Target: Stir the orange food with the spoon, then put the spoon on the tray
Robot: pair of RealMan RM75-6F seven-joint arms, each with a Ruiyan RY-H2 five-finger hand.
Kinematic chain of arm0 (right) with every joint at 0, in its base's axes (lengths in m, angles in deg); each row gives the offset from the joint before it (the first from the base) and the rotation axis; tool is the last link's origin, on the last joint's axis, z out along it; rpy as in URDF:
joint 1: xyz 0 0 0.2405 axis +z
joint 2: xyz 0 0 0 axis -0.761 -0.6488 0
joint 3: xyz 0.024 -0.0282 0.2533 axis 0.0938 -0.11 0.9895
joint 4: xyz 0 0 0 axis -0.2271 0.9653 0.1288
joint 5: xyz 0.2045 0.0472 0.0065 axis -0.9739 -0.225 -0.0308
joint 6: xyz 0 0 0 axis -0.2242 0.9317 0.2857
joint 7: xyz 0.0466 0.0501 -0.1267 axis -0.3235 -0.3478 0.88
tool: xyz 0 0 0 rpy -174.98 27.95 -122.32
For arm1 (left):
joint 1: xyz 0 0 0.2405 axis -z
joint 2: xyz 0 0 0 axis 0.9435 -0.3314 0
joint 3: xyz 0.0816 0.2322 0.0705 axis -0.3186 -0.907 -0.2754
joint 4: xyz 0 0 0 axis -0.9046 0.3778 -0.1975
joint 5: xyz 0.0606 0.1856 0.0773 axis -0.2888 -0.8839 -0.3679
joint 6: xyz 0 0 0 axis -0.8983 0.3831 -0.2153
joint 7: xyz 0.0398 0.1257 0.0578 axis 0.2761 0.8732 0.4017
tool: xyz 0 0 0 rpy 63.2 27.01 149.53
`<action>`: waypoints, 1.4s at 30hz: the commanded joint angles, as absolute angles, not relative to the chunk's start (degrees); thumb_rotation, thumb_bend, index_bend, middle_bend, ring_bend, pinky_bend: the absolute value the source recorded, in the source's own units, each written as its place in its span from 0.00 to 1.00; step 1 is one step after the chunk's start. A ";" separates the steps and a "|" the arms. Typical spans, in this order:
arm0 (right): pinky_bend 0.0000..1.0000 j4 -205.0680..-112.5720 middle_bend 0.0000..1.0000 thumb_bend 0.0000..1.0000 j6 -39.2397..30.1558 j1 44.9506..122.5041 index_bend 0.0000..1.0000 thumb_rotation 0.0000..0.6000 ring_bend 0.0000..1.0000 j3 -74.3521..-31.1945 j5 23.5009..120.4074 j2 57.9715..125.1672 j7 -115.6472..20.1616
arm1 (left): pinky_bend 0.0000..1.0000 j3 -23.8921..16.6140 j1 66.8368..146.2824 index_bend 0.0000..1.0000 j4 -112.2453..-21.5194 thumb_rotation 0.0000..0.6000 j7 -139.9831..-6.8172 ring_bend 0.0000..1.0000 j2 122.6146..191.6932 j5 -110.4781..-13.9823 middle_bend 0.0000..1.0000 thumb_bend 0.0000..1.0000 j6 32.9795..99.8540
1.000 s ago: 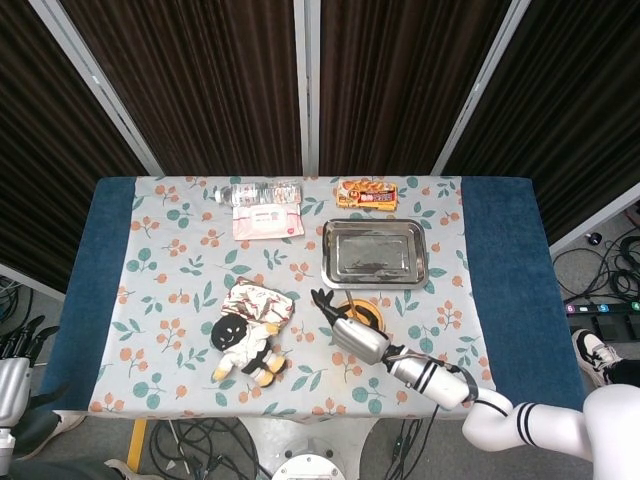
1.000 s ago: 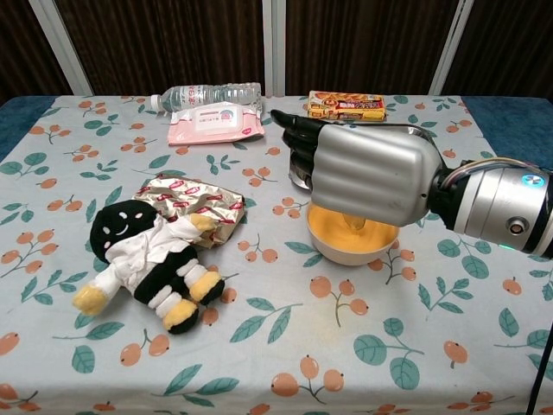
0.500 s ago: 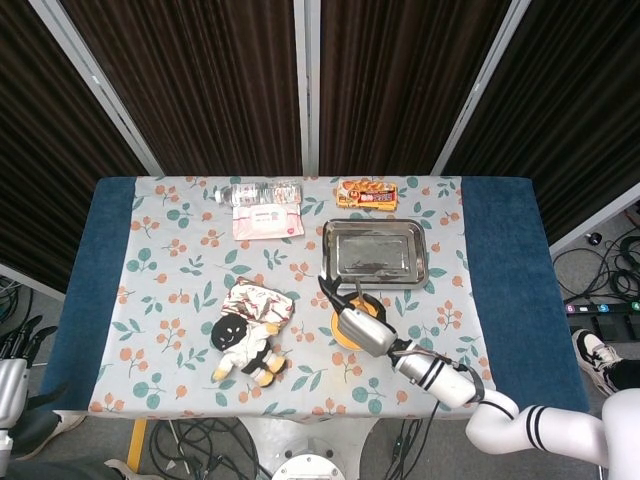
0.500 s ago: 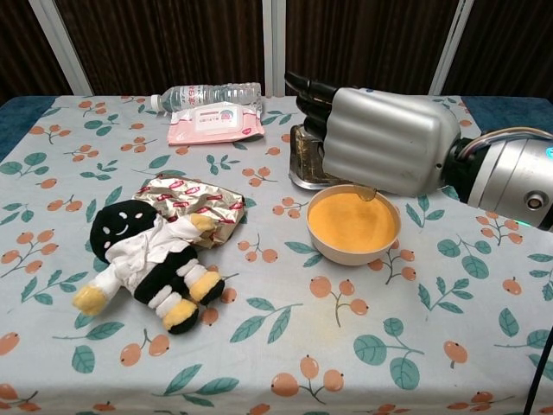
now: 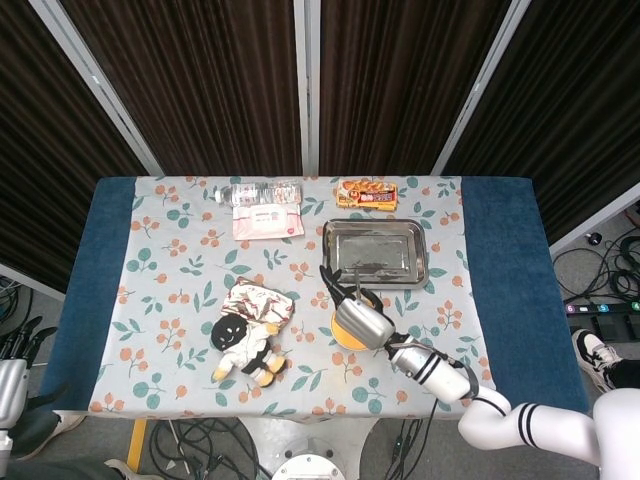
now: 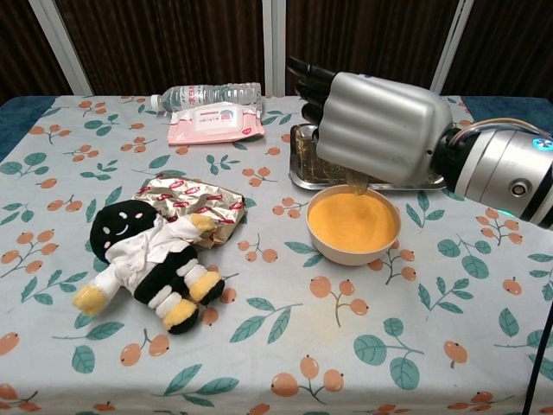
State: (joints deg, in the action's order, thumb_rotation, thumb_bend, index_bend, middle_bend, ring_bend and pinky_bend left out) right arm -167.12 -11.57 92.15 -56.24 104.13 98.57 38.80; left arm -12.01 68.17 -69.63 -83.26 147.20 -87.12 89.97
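Note:
A cream bowl (image 6: 353,246) of orange food (image 6: 352,217) stands right of the table's middle, also seen as the bowl (image 5: 341,334) from the head. My right hand (image 6: 378,130) hovers just above its far rim, gripping the spoon. Only the spoon's tip (image 6: 359,183) shows, hanging under the hand, just over the food. In the head view the right hand (image 5: 361,320) covers most of the bowl. The steel tray (image 5: 374,253) lies right behind the bowl, its near-left corner (image 6: 301,169) showing past the fingers. My left hand (image 5: 12,372) hangs off the table's left front corner, fingers apart, holding nothing.
A black-and-white plush doll (image 6: 149,262) lies on a shiny snack bag (image 6: 197,200) left of the bowl. At the back are a pink wipes pack (image 6: 215,122), a lying water bottle (image 6: 204,92) and an orange snack box (image 6: 346,105).
My right hand has risen out of the bowl with the spoon and shifted back toward the tray. The food's surface is now uncovered. The left hand has not moved.

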 commanded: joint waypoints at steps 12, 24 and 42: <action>0.00 -159.15 0.29 0.39 -11.39 92.77 0.66 1.00 0.14 -42.52 77.64 107.74 24.98 | 0.14 -11.89 68.75 0.25 -71.08 1.00 -81.61 0.15 146.75 -86.75 0.17 0.00 88.86; 0.00 -145.41 0.25 0.26 -14.43 99.76 0.37 1.00 0.09 -35.15 51.25 117.48 22.10 | 0.14 -12.12 68.56 0.25 -71.41 1.00 -81.30 0.15 146.57 -86.26 0.17 0.00 88.46; 0.03 -173.96 0.22 0.19 -6.43 88.55 0.15 1.00 0.10 -41.59 56.22 96.04 6.67 | 0.14 -11.76 67.99 0.25 -70.63 1.00 -82.55 0.15 146.46 -86.23 0.17 0.00 89.58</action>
State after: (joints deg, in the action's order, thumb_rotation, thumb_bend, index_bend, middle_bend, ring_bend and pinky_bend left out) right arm -162.08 -9.77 95.62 -37.66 50.26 106.23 13.49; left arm -11.81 67.95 -70.60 -82.54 146.47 -86.18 89.52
